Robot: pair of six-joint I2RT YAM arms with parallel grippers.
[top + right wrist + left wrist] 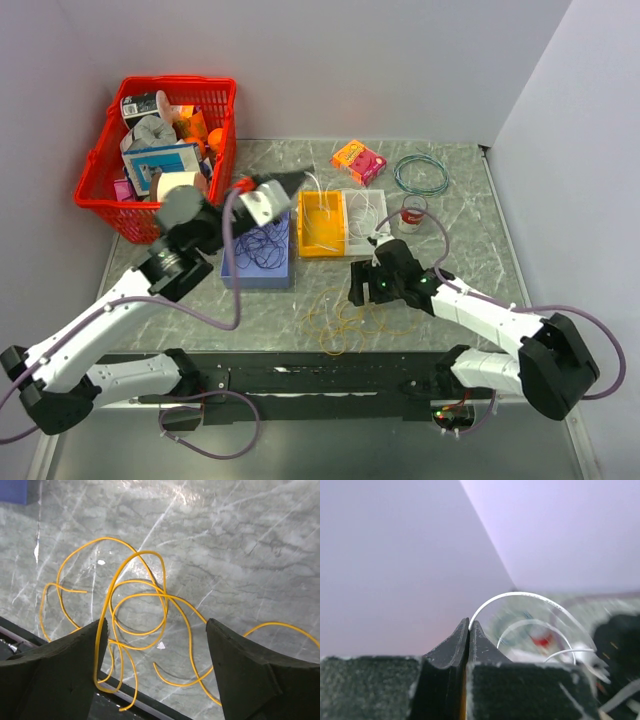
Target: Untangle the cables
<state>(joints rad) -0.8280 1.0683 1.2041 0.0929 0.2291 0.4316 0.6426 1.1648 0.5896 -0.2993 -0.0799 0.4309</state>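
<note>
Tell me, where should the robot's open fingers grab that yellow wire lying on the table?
Probably the lone stretch of the yellow wire trailing right in the wrist view, pinched straight down from above by the right fingers. That stretch lies flat on the table, so nothing gets under it sideways; it is a single strand, clear of the crossings.

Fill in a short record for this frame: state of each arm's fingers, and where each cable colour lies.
left fingers: shut on the white cable, held up off the table
right fingers: open, holding nothing, poised over the yellow cable
white cable: arcs from the left fingers down toward the trays
yellow cable: loose overlapping loops on the table, near its front edge
dark blue cable: bunched in the blue tray
</note>
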